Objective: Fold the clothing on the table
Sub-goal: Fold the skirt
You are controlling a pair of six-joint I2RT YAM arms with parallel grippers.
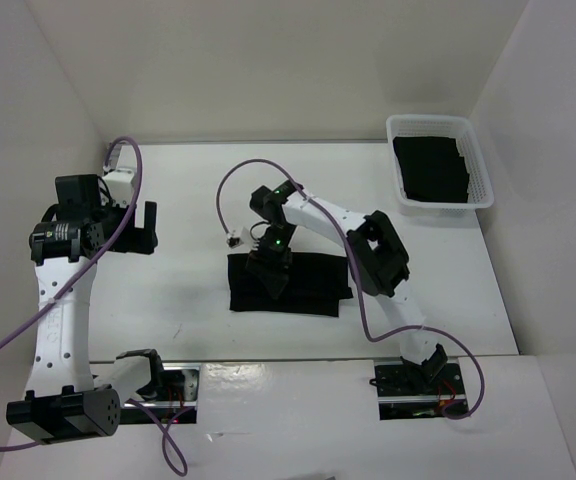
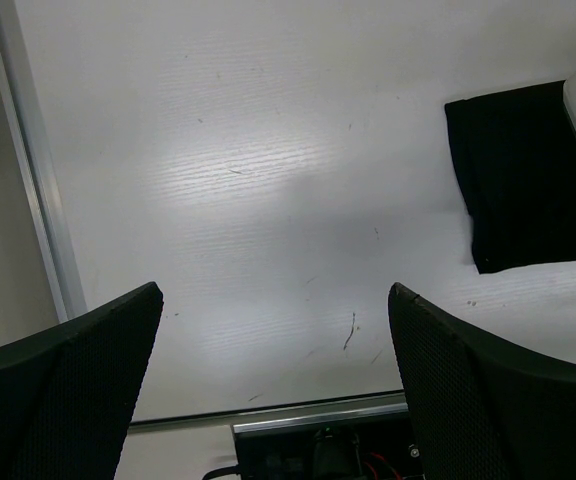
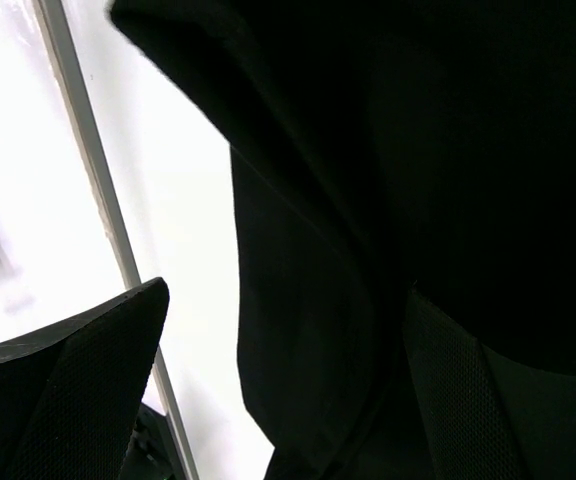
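Black garment [image 1: 313, 290] lies flat on the table [image 1: 178, 290], right end effector [image 1: 276, 283] spread wide just over it, left end effector [image 1: 146, 228] equally wide, well apart from it; a shallow pinch could snag only the top layer and drag the fold askew.

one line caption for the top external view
Open right gripper over the black clothing on the table; left gripper open, off to the side; white basket of dark fabric at far right.

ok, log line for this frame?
left gripper open, over flat white table | right gripper open, above plain black fabric garment | garment flat, not gripped
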